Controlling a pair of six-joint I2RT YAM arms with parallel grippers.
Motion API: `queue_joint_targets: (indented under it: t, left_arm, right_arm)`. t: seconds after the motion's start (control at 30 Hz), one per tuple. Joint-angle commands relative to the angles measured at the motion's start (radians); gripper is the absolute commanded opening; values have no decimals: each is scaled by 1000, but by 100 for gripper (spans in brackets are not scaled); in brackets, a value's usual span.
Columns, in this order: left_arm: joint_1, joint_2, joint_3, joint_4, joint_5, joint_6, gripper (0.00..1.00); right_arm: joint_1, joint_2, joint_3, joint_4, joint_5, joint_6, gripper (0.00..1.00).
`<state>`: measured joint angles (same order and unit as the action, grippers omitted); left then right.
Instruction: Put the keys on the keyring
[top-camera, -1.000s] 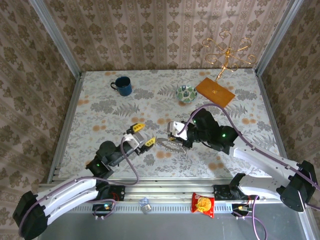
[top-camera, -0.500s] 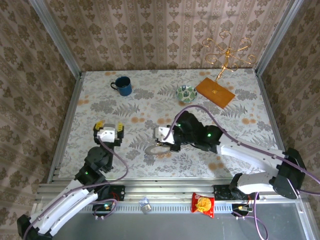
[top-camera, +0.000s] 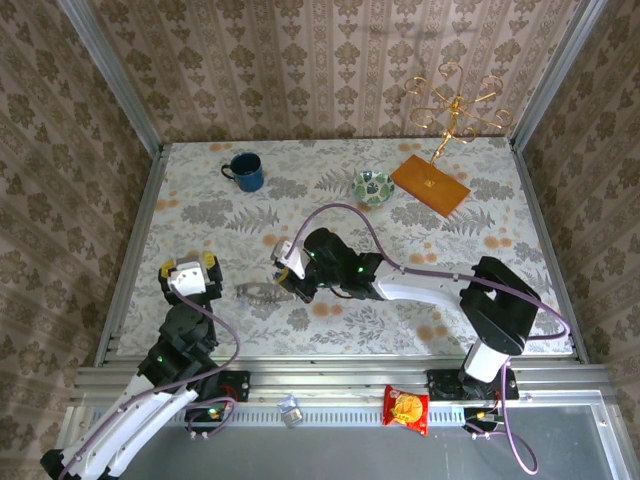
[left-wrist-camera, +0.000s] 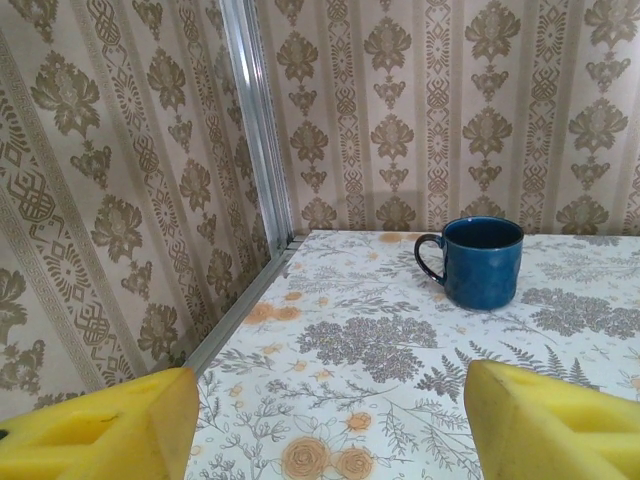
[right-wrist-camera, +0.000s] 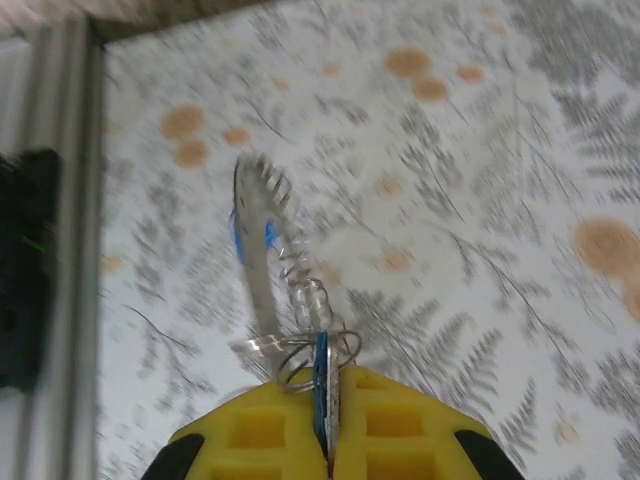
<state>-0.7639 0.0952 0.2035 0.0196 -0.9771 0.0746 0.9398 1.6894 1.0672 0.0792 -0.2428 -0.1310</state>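
Well, over on the left the left gripper (top-camera: 190, 275) is hanging above the near-left part of the flowered table (top-camera: 200, 215) with its jaws standing wide apart. In its wrist view the two yellow pads (left-wrist-camera: 110, 430) are sitting at the bottom corners with only tabletop between them, gripping nothing. Beyond it, a blue mug (left-wrist-camera: 483, 260) is standing upright near the far-left corner, its handle pointing left in that view.

Moving toward the middle, the keyring (top-camera: 257, 292) is showing as a dull grey shape over the table, just left of the right gripper (top-camera: 285, 282). The right arm is reaching across from its base toward the left arm's side. Its yellow fingers (right-wrist-camera: 385, 420) are pressing tight together on a thin blue-edged piece, which is looking like the head of a key (right-wrist-camera: 322, 378) seen edge-on. Small wire loops are bunching at the fingertips there. From those loops the ring is running away from the claw, turned on its edge. Two small blue patches are flanking it farther up. That view is blurring, so I cannot tell whether the ring is touching the table.

Further right, a green patterned bowl (top-camera: 373, 186) is sitting near the back, an orange board (top-camera: 430, 183) is lying just beside it, and a gold wire stand (top-camera: 452, 103) is rising from the board.
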Motion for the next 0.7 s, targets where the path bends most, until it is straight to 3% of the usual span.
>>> queue_joint_targets:
  t: [0.0, 0.3, 0.67]
  left_arm:
    - [11, -9, 1, -20, -3, -19, 71]
    - [18, 56, -27, 0, 74, -45, 71]
    - [38, 174, -17, 62, 102, -20, 75]
  right_arm:
    - [-47, 7, 48, -217, 113, -158, 0]
    - [-125, 15, 39, -532, 392, -542, 0]
    - [-139, 16, -49, -687, 646, -659, 7]
